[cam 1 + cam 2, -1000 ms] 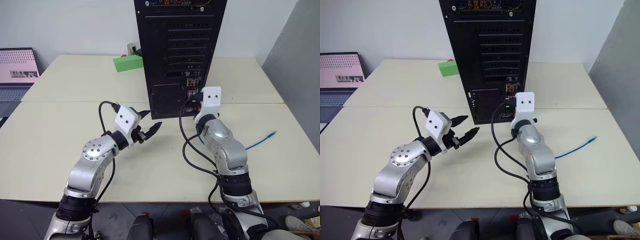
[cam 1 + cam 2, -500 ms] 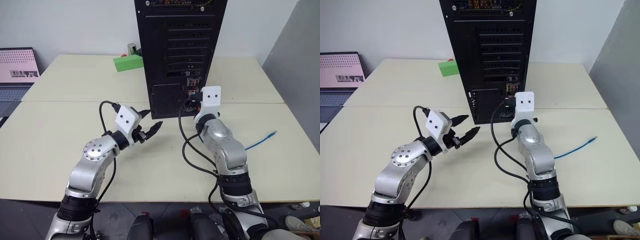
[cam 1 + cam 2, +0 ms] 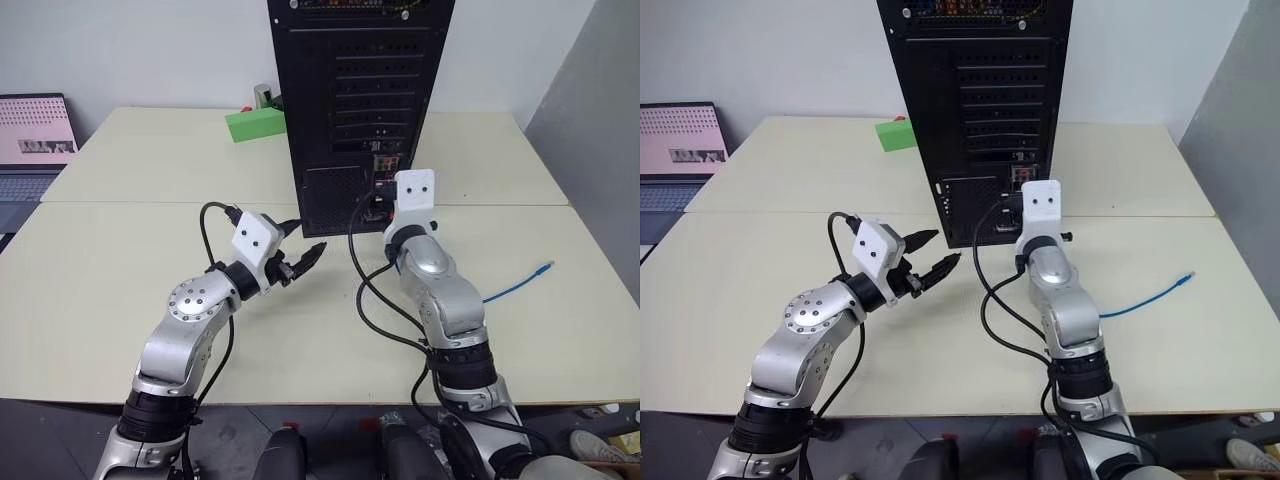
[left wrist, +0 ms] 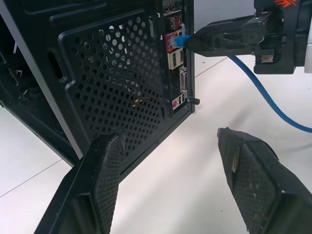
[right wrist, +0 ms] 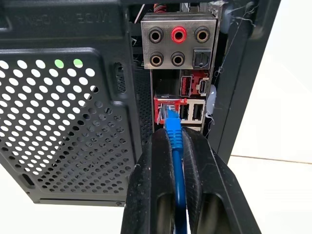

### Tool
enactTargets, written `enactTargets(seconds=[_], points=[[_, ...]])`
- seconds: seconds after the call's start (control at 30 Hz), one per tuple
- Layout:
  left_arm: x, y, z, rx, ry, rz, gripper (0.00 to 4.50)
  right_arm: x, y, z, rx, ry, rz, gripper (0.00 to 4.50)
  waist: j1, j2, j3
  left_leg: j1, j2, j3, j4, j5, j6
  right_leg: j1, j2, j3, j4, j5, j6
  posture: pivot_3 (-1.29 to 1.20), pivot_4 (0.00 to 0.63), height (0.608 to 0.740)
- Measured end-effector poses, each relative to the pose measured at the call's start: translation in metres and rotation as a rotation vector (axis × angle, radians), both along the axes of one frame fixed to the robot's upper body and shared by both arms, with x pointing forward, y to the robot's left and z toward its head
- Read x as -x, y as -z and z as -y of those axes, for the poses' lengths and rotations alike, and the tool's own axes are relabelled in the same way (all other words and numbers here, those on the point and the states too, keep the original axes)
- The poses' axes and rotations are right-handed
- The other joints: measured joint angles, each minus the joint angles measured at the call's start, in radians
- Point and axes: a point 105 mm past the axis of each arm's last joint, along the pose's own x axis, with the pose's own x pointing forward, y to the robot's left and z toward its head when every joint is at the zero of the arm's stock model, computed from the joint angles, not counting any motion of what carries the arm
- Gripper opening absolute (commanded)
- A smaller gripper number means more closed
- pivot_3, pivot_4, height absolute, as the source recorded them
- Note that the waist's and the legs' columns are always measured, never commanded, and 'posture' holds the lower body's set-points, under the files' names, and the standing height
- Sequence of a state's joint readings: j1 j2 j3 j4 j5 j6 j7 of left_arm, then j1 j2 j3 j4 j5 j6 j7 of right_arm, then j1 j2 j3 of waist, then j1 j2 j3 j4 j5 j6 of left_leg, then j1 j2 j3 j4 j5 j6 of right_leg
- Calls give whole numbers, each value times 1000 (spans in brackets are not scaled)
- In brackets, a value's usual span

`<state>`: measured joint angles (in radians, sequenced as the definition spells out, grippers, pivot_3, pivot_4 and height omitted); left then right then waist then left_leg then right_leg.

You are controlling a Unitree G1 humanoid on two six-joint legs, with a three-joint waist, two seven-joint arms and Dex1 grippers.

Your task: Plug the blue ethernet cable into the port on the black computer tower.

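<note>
- My right gripper (image 5: 176, 161) is pinching the blue ethernet cable (image 5: 176, 141) just behind its plug, both black fingers (image 5: 152, 185) pressed tight on the cord, right up against the back of the black computer tower (image 3: 360, 90).
- In the right wrist view the plug's tip is sitting at the mouth of the red-framed port (image 5: 168, 108) on the tower's port strip, just below the round audio jacks (image 5: 178, 34). I can't tell if it's fully seated or only touching the opening.
- The left wrist view is showing the same thing from the side: plug end against the port strip, cord trailing back out of the gripper and away from the tower.
- The rest of the cable is lying on the pale table (image 3: 100, 270) off to the right of the tower, with its free end (image 3: 546, 267) resting well away from the case.
- My left gripper (image 3: 297, 247) is hanging with its jaws spread, holding nothing, near the tower's lower left corner in front of the mesh vent (image 4: 122, 83) and not touching it.
- A green block (image 3: 256, 124) is sitting on the table just left of the tower, towards the back.
- A laptop (image 3: 35, 140) is standing open far left of the tower, at the table's edge.
</note>
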<state>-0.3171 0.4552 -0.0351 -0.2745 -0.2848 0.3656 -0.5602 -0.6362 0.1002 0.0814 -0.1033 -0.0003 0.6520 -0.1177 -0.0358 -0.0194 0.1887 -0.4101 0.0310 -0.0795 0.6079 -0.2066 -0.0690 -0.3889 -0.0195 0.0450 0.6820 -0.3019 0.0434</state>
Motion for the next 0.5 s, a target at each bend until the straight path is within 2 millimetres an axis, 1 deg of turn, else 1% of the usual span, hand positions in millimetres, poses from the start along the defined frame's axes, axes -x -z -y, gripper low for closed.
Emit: enactTargets(seconds=[0.2, 0.5], points=[[0, 1, 2, 11, 3, -2, 3208, -1, -1, -7, -10, -2, -16, 0, -11, 0, 0, 0, 0, 0, 0, 0, 0, 0, 0, 0, 0, 0, 0, 0, 150, 740], [1, 2, 5, 18, 4, -6, 3208, -6, -2, -8, -21, -3, -32, 0, -20, 0, 0, 0, 0, 0, 0, 0, 0, 0, 0, 0, 1, 0, 0, 0, 150, 740]])
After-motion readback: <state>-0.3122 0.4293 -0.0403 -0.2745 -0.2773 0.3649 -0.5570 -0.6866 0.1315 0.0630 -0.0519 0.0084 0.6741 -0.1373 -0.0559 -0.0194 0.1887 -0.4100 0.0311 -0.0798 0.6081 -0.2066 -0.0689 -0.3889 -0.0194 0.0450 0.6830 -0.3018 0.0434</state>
